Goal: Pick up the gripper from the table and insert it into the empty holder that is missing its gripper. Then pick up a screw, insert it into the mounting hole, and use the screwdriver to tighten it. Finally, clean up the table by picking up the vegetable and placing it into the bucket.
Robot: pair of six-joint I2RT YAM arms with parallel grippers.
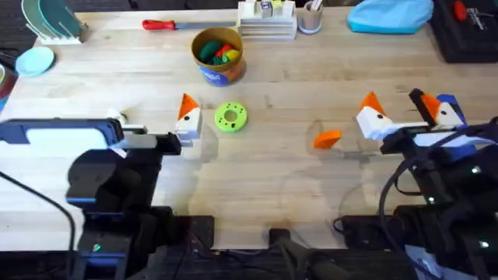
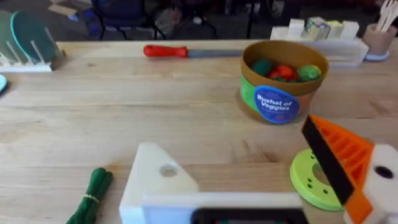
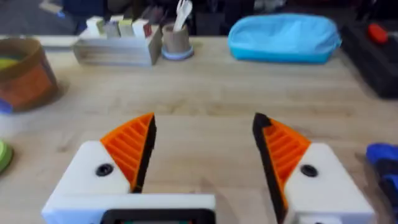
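The loose orange gripper (image 1: 327, 138) lies on the table, left of my right gripper (image 1: 398, 107) (image 3: 205, 143), which is open with both orange pads on and nothing between them. My left gripper (image 1: 152, 118) (image 2: 249, 162) is open too. One of its fingers is the bare white holder (image 2: 155, 180) and the other carries an orange tip (image 2: 339, 155). A green bundled vegetable (image 2: 93, 196) lies beside the holder. The bucket (image 1: 219, 56) (image 2: 278, 84) stands farther back with vegetables in it. The blue screwdriver (image 1: 449, 107) (image 3: 382, 154) lies by the right gripper. The screw is out of view.
A green disc (image 1: 230, 117) (image 2: 309, 180) lies just past the left gripper's orange-tipped finger. Along the back edge are a red-handled file (image 1: 159, 25), a white box tray (image 1: 267, 19), a utensil cup (image 1: 310, 17), a blue pouch (image 1: 389, 15) and a dish rack (image 1: 50, 22).
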